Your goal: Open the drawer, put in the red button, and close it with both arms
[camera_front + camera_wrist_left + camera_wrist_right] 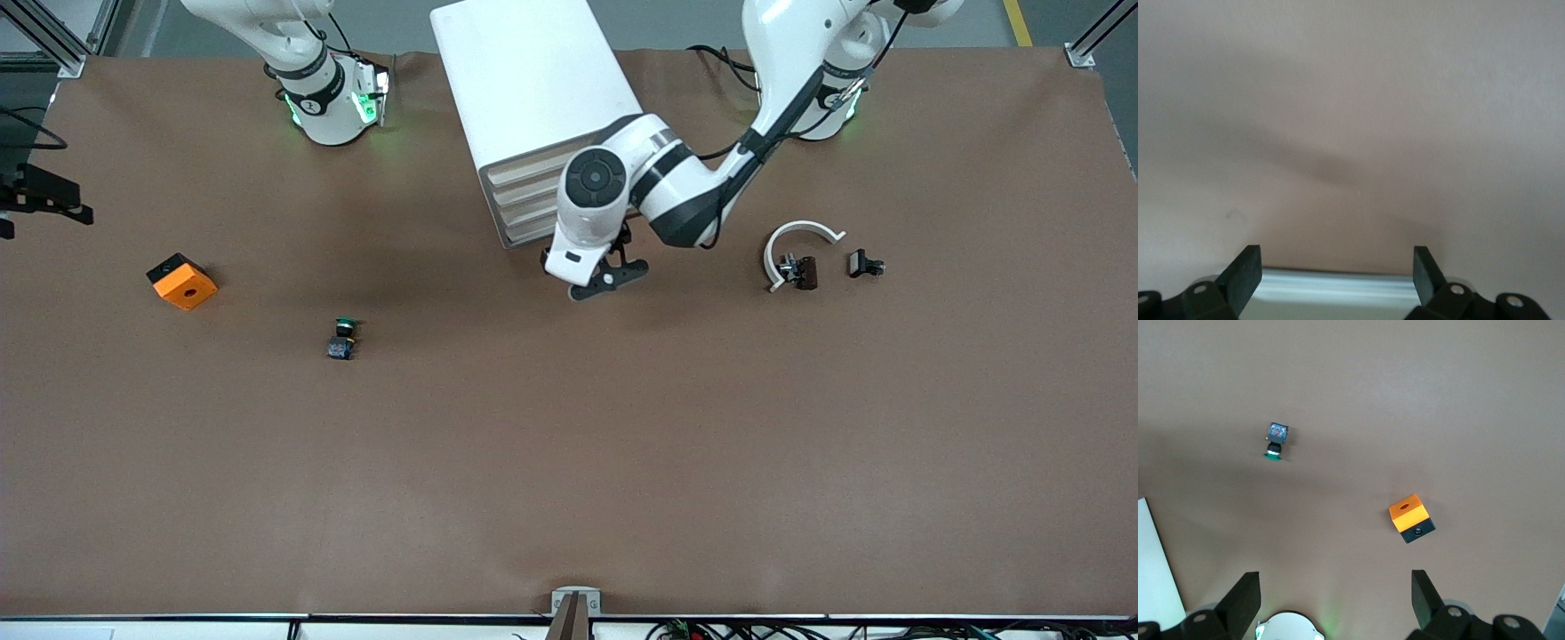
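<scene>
The white cabinet (533, 80) stands between the arms' bases, and its four cream drawer fronts (526, 197) all sit flush. My left gripper (612, 277) is well above the table just in front of the lowest drawer, at the corner toward the left arm's end. It is open (1337, 267) and empty, with a pale strip of the cabinet's lower edge (1338, 283) between the fingers. My right gripper (1335, 590) is open and empty, high over the right arm's end of the table. A small dark reddish piece (805, 272) lies by a white curved part; I cannot tell whether it is the red button.
A green-capped button (342, 338) (1276, 440) and an orange cube with a hole (181, 281) (1410, 518) lie toward the right arm's end. A white curved part (797, 238) and a small black clip (865, 264) lie toward the left arm's end.
</scene>
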Controlling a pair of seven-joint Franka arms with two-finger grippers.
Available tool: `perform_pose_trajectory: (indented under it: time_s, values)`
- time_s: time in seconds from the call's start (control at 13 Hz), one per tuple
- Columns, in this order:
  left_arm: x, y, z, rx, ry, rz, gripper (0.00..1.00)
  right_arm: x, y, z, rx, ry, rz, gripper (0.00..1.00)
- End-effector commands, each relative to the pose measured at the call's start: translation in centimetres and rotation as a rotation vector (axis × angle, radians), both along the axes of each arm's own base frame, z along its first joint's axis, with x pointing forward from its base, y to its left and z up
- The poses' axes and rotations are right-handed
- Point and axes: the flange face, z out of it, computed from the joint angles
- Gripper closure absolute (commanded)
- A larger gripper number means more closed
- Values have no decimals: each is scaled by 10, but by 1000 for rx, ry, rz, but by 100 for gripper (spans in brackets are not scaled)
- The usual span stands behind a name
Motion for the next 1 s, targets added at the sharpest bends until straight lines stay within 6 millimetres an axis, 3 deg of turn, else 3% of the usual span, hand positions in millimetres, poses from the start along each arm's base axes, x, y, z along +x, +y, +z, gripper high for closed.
perform_pose_trajectory:
  time_s: [0.0,0.23,0.39,0.46,0.54,0.77,0.93]
  values:
    - [28,35,11,-9,-22,-44,0,-8,3,0,-24,1,10,0]
    - [63,76,27,-35,-50,-63,0,-8,8,3,-24,-8,19,0]
    - [87,112,38,-42,-65,-77,0,-8,23,9,-28,-15,30,0]
    - [99,143,46,-21,-38,-98,0,-13,39,19,-35,-19,33,0]
    - [110,169,56,-13,-28,-112,0,-18,43,24,-48,-29,38,0]
    - [137,245,90,-18,-64,-138,0,-18,43,24,-55,-25,33,0]
    - [150,302,117,-21,-91,-193,0,-24,29,34,-46,-46,17,0]
